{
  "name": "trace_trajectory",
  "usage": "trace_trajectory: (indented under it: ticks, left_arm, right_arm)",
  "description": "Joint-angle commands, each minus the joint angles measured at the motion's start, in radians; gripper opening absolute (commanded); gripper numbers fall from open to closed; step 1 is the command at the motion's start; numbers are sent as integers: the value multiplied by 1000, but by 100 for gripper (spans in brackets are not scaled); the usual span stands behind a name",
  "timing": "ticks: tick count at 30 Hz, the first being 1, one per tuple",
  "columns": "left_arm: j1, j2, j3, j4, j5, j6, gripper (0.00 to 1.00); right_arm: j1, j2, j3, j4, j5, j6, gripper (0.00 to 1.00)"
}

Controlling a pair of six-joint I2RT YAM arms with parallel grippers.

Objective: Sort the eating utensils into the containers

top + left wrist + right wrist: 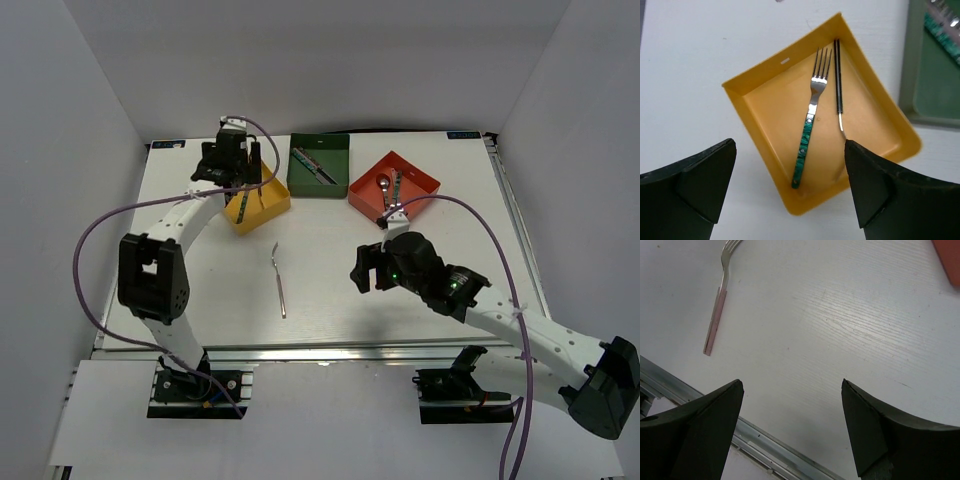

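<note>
While wide open and empty, left end effector above teal-handled fork flat in yellow tray.

Left claw gapes wide, empty (arm stretched far forward); right claw hangs spread apart too.

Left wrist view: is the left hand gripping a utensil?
No: the left hand is open and empty, with the teal-handled fork lying flat in the yellow tray below it.
</note>
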Motion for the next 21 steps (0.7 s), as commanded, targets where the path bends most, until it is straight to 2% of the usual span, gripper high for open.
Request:
trace_trajectory:
  ticks: [1,3,5,6,7,8,10,11,14,21]
  left_arm:
    - [-40,-209,15,-84,-48,-176,98]
    - [-84,-260,-30,-172,-79,-318,98]
    - [-131,-338,-139,-213,-123,-407,97]
    - [-207,-367,-185,-225,-151,-485,97]
    - [-250,-417,-282,-214,-166,-519,97]
    - [-318,-438,-326,-213,-186,-562,97]
    - [-379,-468,-413,-178,-188,-667,95]
    - [-436,-465,-483,-153,-203,-690,94]
    - [-526,-420,-541,-136,-228,-756,93]
    - [-616,-291,-623,-171,-301,-903,83]
  right_arm:
    - [7,-31,33,-6,23,-8,84]
    - [7,-43,27,-12,26,1,84]
    - [7,-55,15,-15,26,18,84]
    - [7,-60,11,-18,26,22,84]
    - [7,-66,5,-18,26,25,84]
    - [7,-66,-1,-20,29,30,85]
    - [5,-65,-2,-21,29,33,85]
    - [5,-62,-5,-24,27,36,85]
    - [7,-62,-10,-27,23,45,84]
    - [5,-77,-39,-26,20,65,84]
